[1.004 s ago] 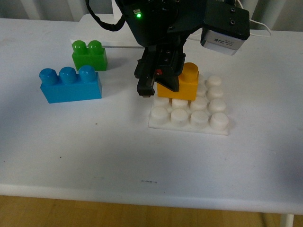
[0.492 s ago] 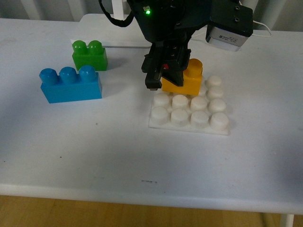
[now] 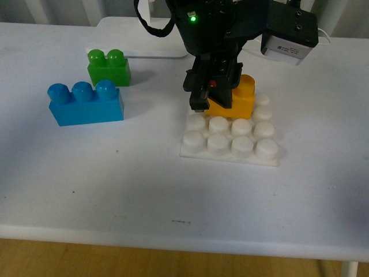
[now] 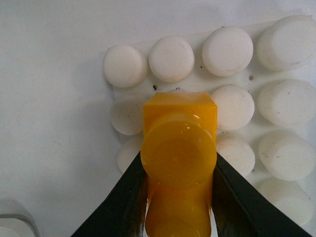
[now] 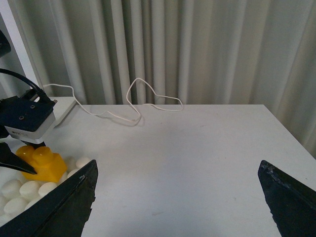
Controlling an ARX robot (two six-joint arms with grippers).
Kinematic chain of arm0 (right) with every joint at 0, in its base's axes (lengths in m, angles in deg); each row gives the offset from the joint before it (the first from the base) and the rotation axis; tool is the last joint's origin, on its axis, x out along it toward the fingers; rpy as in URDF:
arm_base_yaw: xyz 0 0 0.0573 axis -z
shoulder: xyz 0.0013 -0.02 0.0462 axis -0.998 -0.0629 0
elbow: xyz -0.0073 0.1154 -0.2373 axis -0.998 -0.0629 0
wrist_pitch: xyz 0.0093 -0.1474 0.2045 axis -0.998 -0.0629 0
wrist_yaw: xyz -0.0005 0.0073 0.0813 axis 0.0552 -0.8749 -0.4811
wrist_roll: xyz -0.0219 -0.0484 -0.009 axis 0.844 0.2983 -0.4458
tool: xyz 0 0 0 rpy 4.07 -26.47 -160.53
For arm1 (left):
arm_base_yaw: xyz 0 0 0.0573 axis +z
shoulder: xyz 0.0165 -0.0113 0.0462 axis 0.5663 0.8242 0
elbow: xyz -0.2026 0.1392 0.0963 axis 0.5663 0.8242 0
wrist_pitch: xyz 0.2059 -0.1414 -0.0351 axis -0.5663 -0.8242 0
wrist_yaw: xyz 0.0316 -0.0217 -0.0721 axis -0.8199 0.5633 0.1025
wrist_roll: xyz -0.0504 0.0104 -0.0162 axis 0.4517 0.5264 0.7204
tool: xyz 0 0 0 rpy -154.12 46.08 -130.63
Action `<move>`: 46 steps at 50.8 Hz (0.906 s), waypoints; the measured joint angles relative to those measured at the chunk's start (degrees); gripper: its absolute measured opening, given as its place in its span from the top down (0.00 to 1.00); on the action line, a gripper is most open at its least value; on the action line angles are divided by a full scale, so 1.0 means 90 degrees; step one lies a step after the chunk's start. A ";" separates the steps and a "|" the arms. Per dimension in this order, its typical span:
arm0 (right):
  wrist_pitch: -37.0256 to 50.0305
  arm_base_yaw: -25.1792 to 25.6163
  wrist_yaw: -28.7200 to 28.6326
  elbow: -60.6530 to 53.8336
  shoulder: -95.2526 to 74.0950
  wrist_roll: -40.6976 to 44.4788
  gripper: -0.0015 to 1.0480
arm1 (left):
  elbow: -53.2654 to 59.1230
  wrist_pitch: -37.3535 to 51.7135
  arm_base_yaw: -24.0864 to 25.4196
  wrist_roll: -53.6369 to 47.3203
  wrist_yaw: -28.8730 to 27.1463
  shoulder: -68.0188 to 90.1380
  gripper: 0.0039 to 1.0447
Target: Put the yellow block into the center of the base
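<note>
The yellow block is held between the black fingers of my left gripper, which is shut on it. It hangs over the back middle studs of the white base; I cannot tell whether it touches them. In the left wrist view the yellow block fills the space between the fingers of the left gripper, with the base and its round studs spread below. My right gripper stands open above bare table, away from the yellow block and the base.
A blue three-stud brick and a green two-stud brick stand on the table left of the base. A smooth white lamp foot lies behind them. A thin white cable trails along the table's far edge by the curtain.
My left gripper has carried the yellow block to the right and farther back over the base. The bricks and the base have stayed put.
</note>
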 joint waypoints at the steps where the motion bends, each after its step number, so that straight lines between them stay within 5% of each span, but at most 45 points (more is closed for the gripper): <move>1: 0.0000 0.0000 0.0000 0.0000 0.0000 0.0000 0.09 | 0.0000 -0.0002 0.0000 -0.0002 -0.0007 0.0000 0.70; 46: 0.0000 0.0000 0.0000 0.0000 0.0000 0.0000 0.09 | 0.0355 0.0670 -0.0087 -0.0012 -0.0194 0.0197 0.70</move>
